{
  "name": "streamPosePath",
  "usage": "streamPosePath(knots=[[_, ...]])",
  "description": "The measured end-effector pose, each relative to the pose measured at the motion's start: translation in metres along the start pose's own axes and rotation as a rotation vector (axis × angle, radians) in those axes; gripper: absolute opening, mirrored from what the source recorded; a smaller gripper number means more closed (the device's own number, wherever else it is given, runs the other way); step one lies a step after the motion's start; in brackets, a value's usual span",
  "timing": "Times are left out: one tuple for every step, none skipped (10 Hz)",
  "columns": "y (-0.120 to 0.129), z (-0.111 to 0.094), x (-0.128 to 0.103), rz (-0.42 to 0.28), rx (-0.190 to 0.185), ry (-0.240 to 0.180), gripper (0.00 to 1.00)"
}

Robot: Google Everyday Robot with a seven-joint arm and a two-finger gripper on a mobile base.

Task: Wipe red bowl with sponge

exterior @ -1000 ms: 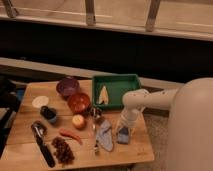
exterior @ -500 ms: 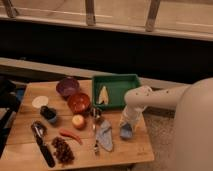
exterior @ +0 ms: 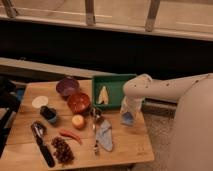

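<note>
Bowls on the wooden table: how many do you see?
2: the purple bowl at the back of the table, and the red bowl just in front of it. The gripper is shut on the sponge near the table's right edge.

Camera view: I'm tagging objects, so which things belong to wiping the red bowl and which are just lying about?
Job: red bowl, sponge, tool shut on the sponge just in front of the green tray.
Lying about: purple bowl, green tray, grey-blue cloth, red chilli.
</note>
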Motion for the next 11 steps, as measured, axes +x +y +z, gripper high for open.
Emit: streamPosePath(knots=[[0.017, -0.005, -0.002, -0.024, -0.006, -0.015, 0.10], [0.032, -0.009, -0.003, -0.046, -0.012, -0.026, 0.10], [0.053, -0.015, -0.004, -0.081, -0.020, -0.043, 0.10], [0.076, -0.022, -0.004, -0.117, -0.030, -0.057, 0.10], [0.093, -0.025, -0.003, -0.143, -0.038, -0.060, 0.10], [0.092, -0.025, -0.003, -0.143, -0.034, -0.058, 0.10], [0.090, -0.025, -0.003, -0.143, -0.030, -0.057, 0.10], [0.090, -0.025, -0.003, -0.147, -0.030, -0.058, 0.10], [0.092, -0.025, -0.003, -0.148, -0.033, -0.058, 0.10], [0.091, -0.025, -0.003, -0.146, -0.034, -0.057, 0.10], [0.086, -0.023, -0.003, -0.140, -0.032, -0.049, 0.10]])
